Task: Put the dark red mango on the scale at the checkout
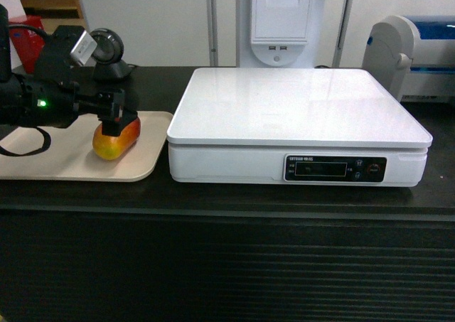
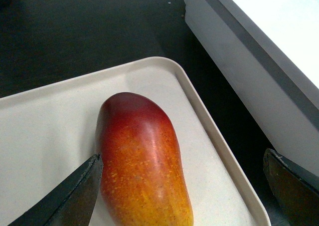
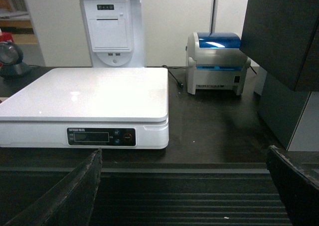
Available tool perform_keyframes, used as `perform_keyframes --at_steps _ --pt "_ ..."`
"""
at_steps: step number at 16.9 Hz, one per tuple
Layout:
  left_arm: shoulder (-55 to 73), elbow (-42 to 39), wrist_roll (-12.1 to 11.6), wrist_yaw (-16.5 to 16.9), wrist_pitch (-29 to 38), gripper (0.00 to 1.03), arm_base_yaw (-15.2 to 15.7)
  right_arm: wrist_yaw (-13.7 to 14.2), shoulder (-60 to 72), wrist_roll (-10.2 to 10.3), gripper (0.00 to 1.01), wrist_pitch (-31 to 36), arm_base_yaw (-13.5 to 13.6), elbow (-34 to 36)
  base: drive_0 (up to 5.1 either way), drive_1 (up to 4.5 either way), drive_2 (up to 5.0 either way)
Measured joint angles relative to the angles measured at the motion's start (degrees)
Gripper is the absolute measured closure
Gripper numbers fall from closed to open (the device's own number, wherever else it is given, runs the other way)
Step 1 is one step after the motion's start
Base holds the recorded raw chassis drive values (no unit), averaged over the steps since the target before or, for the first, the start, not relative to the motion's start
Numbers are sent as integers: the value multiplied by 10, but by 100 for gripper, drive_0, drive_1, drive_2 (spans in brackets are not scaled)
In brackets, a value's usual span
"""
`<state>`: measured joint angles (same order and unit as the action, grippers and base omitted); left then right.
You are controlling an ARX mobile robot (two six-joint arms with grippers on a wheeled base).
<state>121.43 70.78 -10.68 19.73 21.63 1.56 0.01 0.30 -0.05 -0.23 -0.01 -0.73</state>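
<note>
Mango (image 2: 142, 161) lengthwise between hand (image 2: 182, 186) fingers (red end away)

Black left arm (image 1: 35, 98), green indicator light, looping black cable, black pincer (image 1: 111, 116)

Premises: a shop checkout station. A long black table (image 1: 227, 197) with a ribbed front panel carries a white electronic scale (image 1: 298, 109) with a display and buttons on its front. Behind it stands a white terminal post with a built-in receipt printer (image 1: 281, 16). A blue-lidded label printer (image 3: 218, 62) and a handheld-type barcode scanner on a stand (image 1: 108, 50) sit alongside.
</note>
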Motion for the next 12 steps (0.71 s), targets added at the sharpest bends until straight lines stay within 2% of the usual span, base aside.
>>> perform_keyframes --at_steps 3,5,9,12 --pt "14 17 -18 -8 -9 5 -4 0 0 0 3 0 0 0 0 0 0" --pt "25 37 -21 -21 -11 5 -4 0 0 0 3 0 0 0 0 0 0" --pt "61 75 -23 -26 -36 5 -2 0 0 0 3 0 0 0 0 0 0" --pt "86 113 -38 -45 -57 5 2 0 0 0 3 0 0 0 0 0 0"
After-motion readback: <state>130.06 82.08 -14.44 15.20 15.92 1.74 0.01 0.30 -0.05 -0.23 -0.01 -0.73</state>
